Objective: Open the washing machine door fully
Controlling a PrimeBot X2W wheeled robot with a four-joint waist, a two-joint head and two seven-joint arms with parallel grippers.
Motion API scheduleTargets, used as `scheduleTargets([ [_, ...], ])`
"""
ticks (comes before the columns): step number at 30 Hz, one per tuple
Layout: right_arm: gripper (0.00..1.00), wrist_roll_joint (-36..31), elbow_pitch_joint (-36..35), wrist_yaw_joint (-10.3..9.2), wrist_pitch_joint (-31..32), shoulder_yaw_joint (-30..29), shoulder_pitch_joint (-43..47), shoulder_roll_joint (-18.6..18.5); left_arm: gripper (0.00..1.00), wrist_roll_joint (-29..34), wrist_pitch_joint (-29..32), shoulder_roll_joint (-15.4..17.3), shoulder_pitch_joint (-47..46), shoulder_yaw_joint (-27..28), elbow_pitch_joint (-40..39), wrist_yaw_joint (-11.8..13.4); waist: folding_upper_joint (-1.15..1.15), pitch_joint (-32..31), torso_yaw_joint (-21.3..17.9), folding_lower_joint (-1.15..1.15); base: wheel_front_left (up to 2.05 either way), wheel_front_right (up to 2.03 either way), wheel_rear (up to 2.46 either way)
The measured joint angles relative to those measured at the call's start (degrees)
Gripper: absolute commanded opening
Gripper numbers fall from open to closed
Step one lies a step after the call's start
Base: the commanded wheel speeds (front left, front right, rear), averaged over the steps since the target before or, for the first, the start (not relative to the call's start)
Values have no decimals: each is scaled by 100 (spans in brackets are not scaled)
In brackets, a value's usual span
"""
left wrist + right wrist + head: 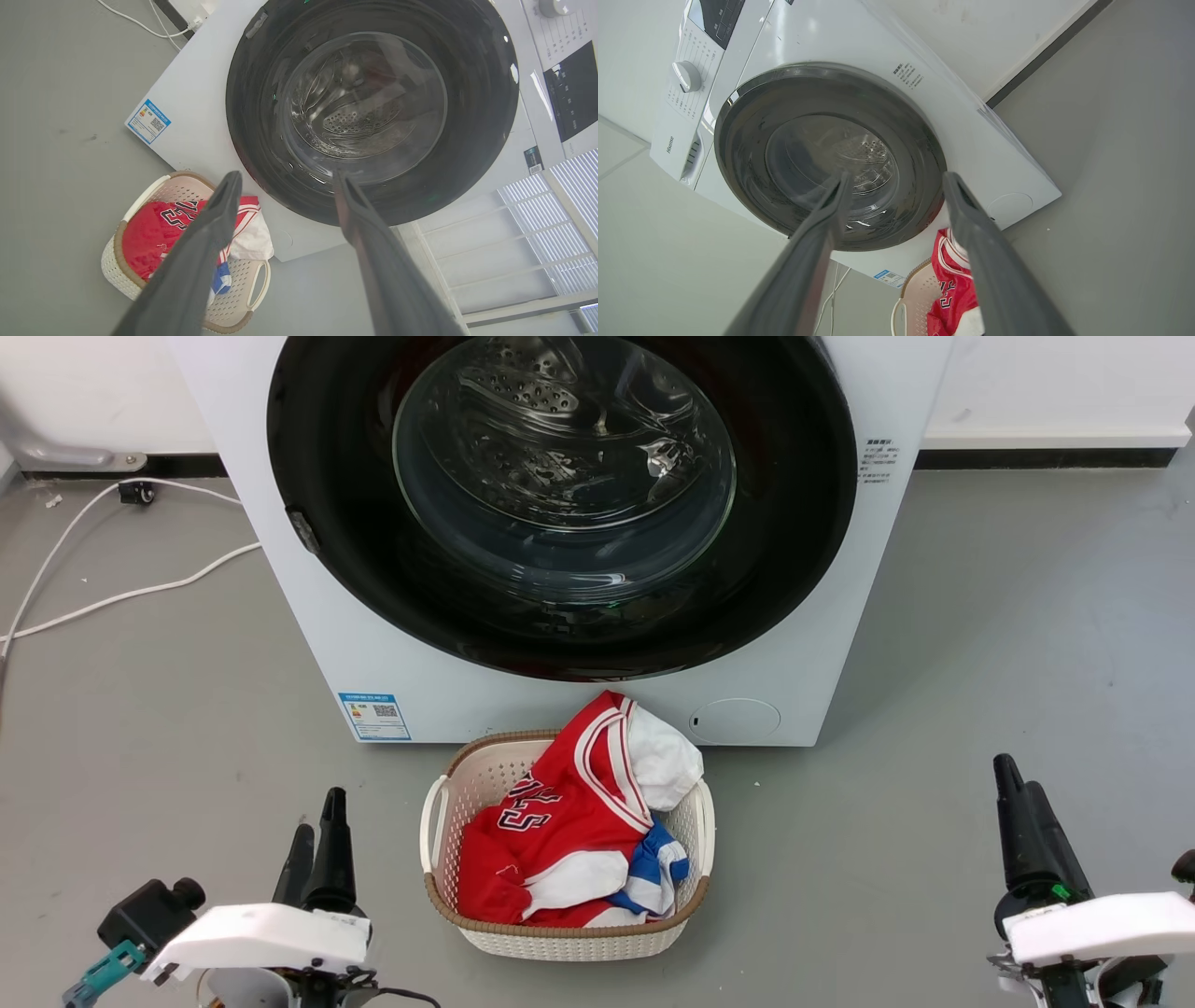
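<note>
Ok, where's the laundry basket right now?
Head view, lower centre: the laundry basket sits on the floor directly in front of the washing machine.

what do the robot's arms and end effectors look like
Each arm ends in a white housing carrying two long, tapered, dark fingers. The left end effector has a black block and teal clip beside it; the right end effector bears a green mark.

Laundry basket [569,945] just before door [347,537]

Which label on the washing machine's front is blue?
The sticker low at its left corner, with a QR code; the other label, high right, is plain dark print.
</note>
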Motion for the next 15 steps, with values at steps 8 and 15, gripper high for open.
scheduleTargets([
  [8,100,-837,-177,0,-165,96,90,0,100,687,-171,58,20,-211,-127,142,0,0,9,0,0,0,0],
  [15,100,-1386,-279,0,-293,157,201,0,100,1202,-294,113,93,-375,-221,200,0,-6,14,0,0,0,0],
])
